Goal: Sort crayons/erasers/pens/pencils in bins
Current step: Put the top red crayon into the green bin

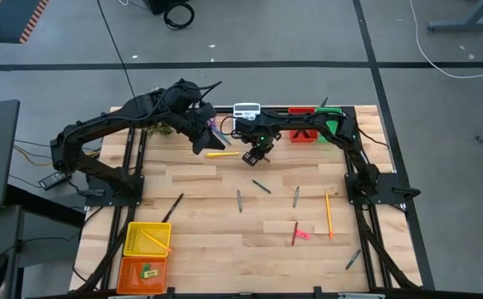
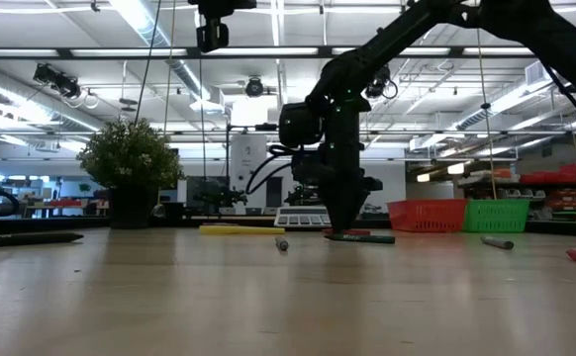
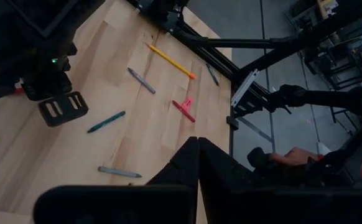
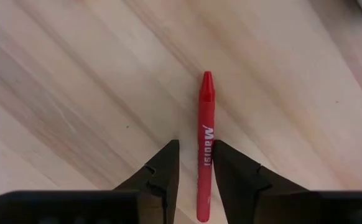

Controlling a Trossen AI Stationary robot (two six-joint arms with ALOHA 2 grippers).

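While the surface [image 1: 225, 241] carries scattered sticks, the right hand [image 4: 195, 163] stands low over its far middle, fingers parted astride a red crayon [image 4: 204, 143] lying flat, its long axis between them, tip pointing away. Left hand [image 3: 198, 149] hovers nearby, closed, empty.

Red crayon [image 4: 204, 146] lies flat on the table between jaws.

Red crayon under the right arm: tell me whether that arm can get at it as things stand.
Probably yes. The right gripper already has its open fingers either side of the red crayon, which lies flat on the bare table with nothing beside it. Whether they touch it, I cannot tell.
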